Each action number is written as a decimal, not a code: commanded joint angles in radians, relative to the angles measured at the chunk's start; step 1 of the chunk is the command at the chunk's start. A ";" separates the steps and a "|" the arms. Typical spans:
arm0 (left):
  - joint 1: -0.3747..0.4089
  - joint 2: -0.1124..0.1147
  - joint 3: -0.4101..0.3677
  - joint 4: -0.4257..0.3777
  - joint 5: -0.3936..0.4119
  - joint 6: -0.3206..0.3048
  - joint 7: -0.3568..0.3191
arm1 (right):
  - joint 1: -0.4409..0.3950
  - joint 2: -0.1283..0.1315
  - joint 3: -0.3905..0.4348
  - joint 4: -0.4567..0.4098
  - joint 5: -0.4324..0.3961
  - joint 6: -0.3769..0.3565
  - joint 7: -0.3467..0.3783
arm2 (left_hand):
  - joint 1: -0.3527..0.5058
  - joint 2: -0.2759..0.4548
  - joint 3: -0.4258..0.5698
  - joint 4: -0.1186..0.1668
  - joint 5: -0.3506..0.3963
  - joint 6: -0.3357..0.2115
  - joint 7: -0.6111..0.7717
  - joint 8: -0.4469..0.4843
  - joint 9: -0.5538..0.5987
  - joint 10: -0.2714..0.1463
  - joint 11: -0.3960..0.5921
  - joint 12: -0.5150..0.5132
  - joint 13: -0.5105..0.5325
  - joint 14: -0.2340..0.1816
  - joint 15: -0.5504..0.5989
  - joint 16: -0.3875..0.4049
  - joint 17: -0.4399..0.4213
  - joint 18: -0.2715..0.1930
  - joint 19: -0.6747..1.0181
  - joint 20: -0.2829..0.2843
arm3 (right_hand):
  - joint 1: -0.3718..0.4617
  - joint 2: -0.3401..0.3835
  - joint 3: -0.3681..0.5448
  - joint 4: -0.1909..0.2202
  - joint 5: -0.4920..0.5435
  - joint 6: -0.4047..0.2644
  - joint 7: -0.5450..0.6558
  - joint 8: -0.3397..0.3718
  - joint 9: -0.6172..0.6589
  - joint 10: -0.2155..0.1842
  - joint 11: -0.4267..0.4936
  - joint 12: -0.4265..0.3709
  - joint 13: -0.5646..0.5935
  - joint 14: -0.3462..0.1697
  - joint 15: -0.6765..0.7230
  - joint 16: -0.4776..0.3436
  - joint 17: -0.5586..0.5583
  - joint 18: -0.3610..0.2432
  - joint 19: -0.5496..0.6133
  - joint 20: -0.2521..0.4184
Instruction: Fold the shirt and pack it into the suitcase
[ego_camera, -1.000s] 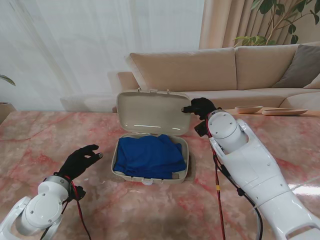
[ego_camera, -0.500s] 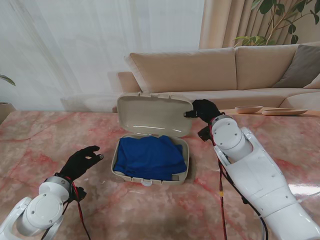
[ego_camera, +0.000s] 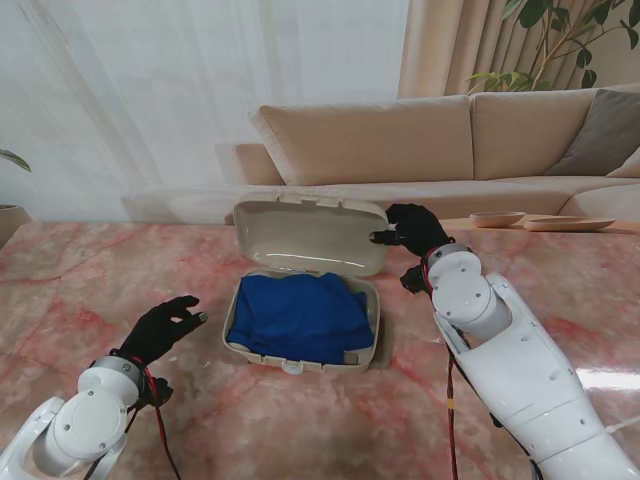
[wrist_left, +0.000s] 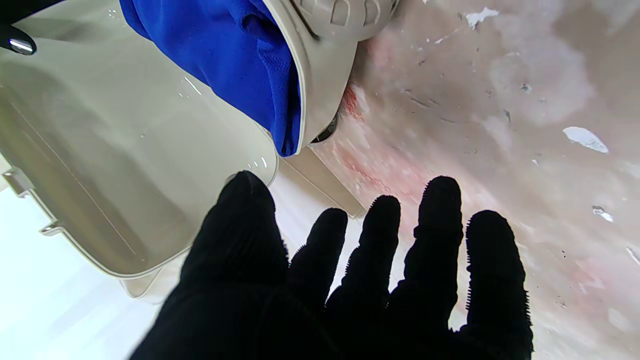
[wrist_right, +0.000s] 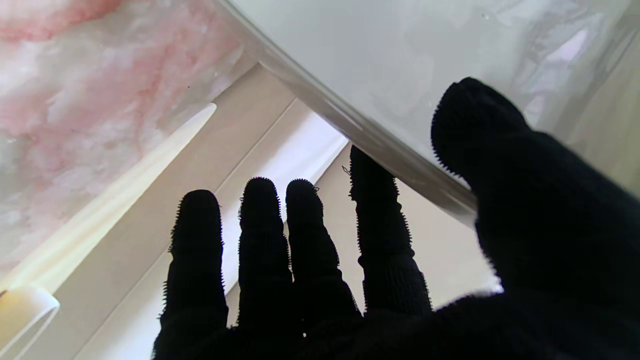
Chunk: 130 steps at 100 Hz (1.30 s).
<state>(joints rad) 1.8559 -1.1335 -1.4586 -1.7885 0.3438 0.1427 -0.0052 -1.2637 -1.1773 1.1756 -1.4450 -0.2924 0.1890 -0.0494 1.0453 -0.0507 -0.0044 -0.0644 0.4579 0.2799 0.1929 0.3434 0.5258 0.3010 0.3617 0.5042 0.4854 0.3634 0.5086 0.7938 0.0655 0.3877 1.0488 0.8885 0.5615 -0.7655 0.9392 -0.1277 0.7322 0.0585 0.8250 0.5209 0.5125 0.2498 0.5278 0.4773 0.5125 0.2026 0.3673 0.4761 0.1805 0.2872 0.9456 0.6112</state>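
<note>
- Gripping the right edge of the lid (ego_camera: 305, 235), the right hand (ego_camera: 410, 229) pinches it, thumb inside and fingers (wrist_right: 380, 235) behind, apparently to swing it shut.
- The folded blue shirt (ego_camera: 300, 315) lies inside the suitcase (ego_camera: 300, 357), so packing looks done.
- The left hand (ego_camera: 160, 328) hovers left of the case, fingers apart, empty and clear of the lid's path.

Plastic, cloth and polished stone surfaces.
We see a glossy beige plastic suitcase (ego_camera: 300, 352), a soft matt blue cloth shirt (ego_camera: 298, 317), a shiny pink marbled table (ego_camera: 120, 270), and ribbed black fabric gloving our right hand (ego_camera: 413, 229).
</note>
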 joint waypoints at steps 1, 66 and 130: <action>0.009 0.000 0.004 0.004 0.003 0.005 0.001 | -0.018 0.006 0.001 -0.011 -0.015 -0.013 0.011 | -0.028 0.033 -0.029 0.021 0.013 -0.041 0.009 0.008 0.004 -0.026 -0.014 -0.007 -0.024 0.011 -0.023 -0.009 -0.011 0.029 -0.020 0.000 | 0.020 0.022 0.024 -0.040 0.028 -0.071 0.034 0.001 0.010 -0.036 0.001 0.003 0.025 -0.015 0.006 -0.025 -0.002 0.001 0.012 0.012; 0.014 -0.001 0.007 0.009 0.008 0.012 0.006 | -0.116 0.033 0.023 -0.064 -0.188 -0.146 -0.023 | -0.029 0.034 -0.029 0.021 0.012 -0.041 0.008 0.006 0.005 -0.026 -0.014 -0.007 -0.024 0.013 -0.023 -0.008 -0.012 0.029 -0.022 0.001 | -0.031 0.049 0.039 -0.010 0.030 -0.052 -0.077 0.026 0.024 -0.041 -0.008 0.007 0.041 -0.019 -0.003 -0.026 0.004 0.004 0.010 0.000; 0.021 0.000 0.006 0.007 0.008 0.020 0.001 | -0.181 0.051 0.037 -0.108 -0.282 -0.200 -0.015 | -0.030 0.034 -0.029 0.021 0.008 -0.041 0.007 0.006 0.005 -0.027 -0.014 -0.007 -0.023 0.013 -0.023 -0.008 -0.012 0.030 -0.023 0.002 | -0.140 0.071 0.036 0.059 0.030 -0.032 -0.239 0.128 0.022 -0.039 -0.022 0.004 0.041 -0.017 -0.010 -0.027 0.001 0.010 0.008 -0.008</action>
<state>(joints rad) 1.8695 -1.1337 -1.4558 -1.7852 0.3505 0.1585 -0.0022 -1.4258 -1.1276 1.2154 -1.5550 -0.5722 -0.0082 -0.0858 1.0453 -0.0507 -0.0044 -0.0644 0.4579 0.2787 0.1929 0.3434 0.5258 0.3009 0.3617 0.5042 0.4855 0.3634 0.5086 0.7937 0.0650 0.3883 1.0392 0.8874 0.4590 -0.7179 0.9391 -0.1023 0.7216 0.0699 0.5649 0.6421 0.5383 0.2406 0.5194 0.4773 0.5259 0.2026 0.3680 0.4761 0.1909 0.2881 0.9462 0.6112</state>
